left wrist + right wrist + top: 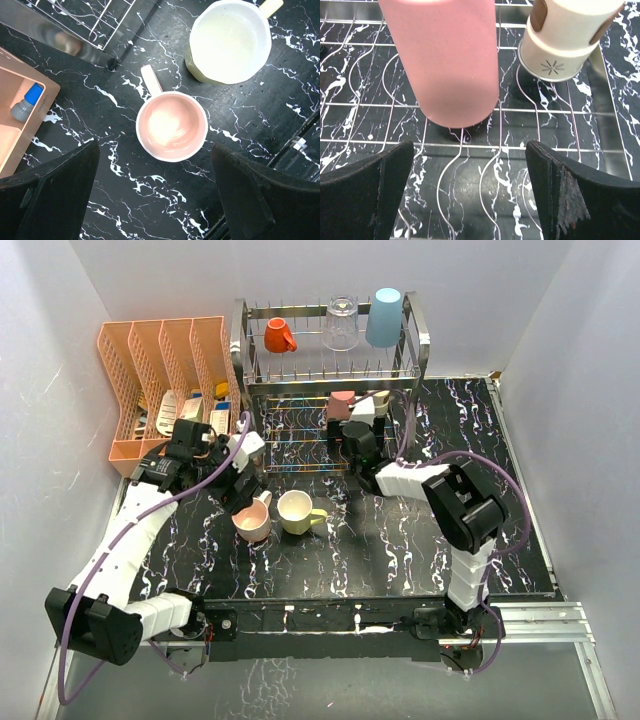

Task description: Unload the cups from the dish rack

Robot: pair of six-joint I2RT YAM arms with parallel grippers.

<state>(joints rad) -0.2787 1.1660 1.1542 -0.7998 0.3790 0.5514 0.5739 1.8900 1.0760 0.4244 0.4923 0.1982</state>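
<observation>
The chrome dish rack [418,340] stands at the back. Its top tier holds the small orange mug [279,336], clear glass [341,324] and light blue tumbler [384,317], all upside down. On the lower tier are the salmon-red cup [445,60] and a cream cup [565,40]. My right gripper [470,195] is open and empty over the rack's wire floor [555,110], just short of the salmon-red cup. The pale pink mug [172,126] and yellow mug [229,41] stand upright on the table. My left gripper [155,200] is open and empty just above the pink mug.
A peach slotted organizer [160,380] with small items stands at the back left, close to my left arm; its corner shows in the left wrist view [20,115]. The rack's front corner [75,40] is near the pink mug. White walls enclose the black marbled table [400,550].
</observation>
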